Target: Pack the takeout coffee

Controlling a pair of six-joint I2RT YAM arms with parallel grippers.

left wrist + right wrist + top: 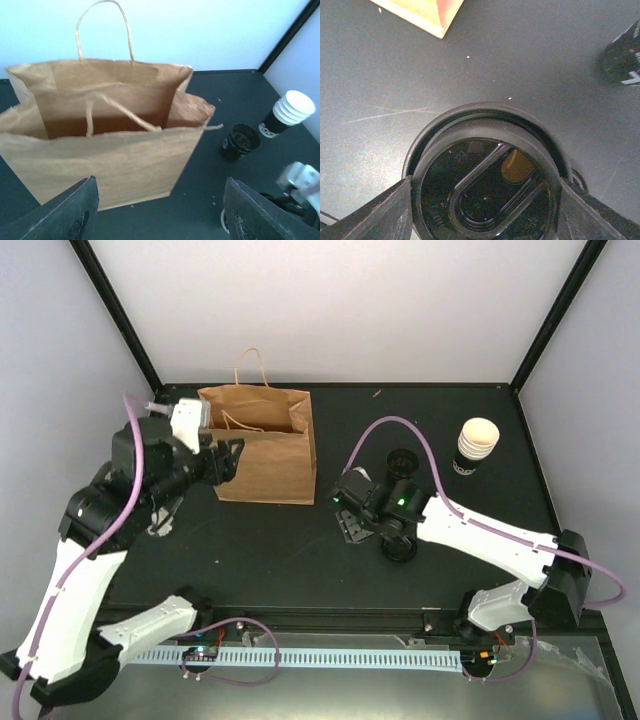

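Observation:
My right gripper [398, 536] [485, 200] is shut on a round black lid [485, 165] with a sip hole, one finger pressed against each side. Just beneath the lid a wider black ring [420, 145] shows. I cannot tell whether that ring is the takeout coffee's rim. In the top view a dark round shape [401, 548] sits under this gripper, and its inside is hidden. The brown paper bag [262, 455] [110, 160] stands open with its handles up. My left gripper [232, 458] [161, 200] is open at the bag's left side, with nothing between its fingers.
A black cup with a dark inside [403, 462] [240, 141] [620, 60] stands right of the bag. A nested stack of cups [477, 445] [290, 114] is at the back right. A corner of the bag [427, 12] shows in the right wrist view.

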